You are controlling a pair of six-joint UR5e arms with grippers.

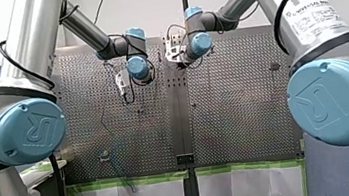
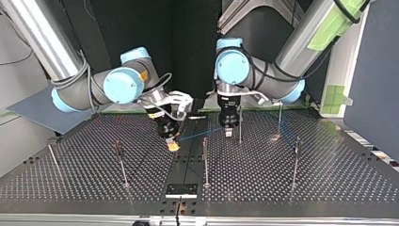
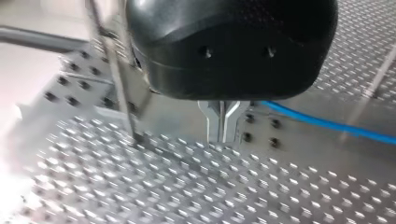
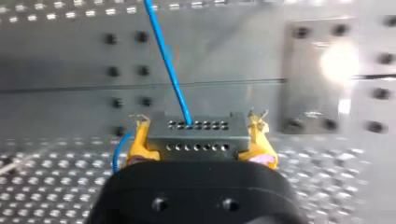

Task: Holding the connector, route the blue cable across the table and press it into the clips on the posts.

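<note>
In the right wrist view my right gripper [image 4: 200, 123] is shut, its yellow pads [image 4: 140, 140] clamping a grey connector [image 4: 205, 140] with rows of small holes. The blue cable [image 4: 168, 65] leaves the connector and runs away over the table. In the top view that gripper [image 2: 173, 145] hangs low near the middle seam. The cable [image 2: 200, 134] stretches from it toward my left gripper [image 2: 228, 133]. The left wrist view shows the left gripper [image 3: 222, 137] with metal fingers pressed together just above the plate. The cable [image 3: 327, 123] passes close behind them; whether it touches them is hidden.
Thin posts with clips stand on the perforated table [image 2: 282, 188]: one [image 2: 205, 162] near the middle, one [image 2: 121, 162] at the top view's left, one [image 2: 295, 162] at its right, and one [image 2: 240, 125] beside my left gripper. A black plate [image 2: 181, 190] lies at the near edge.
</note>
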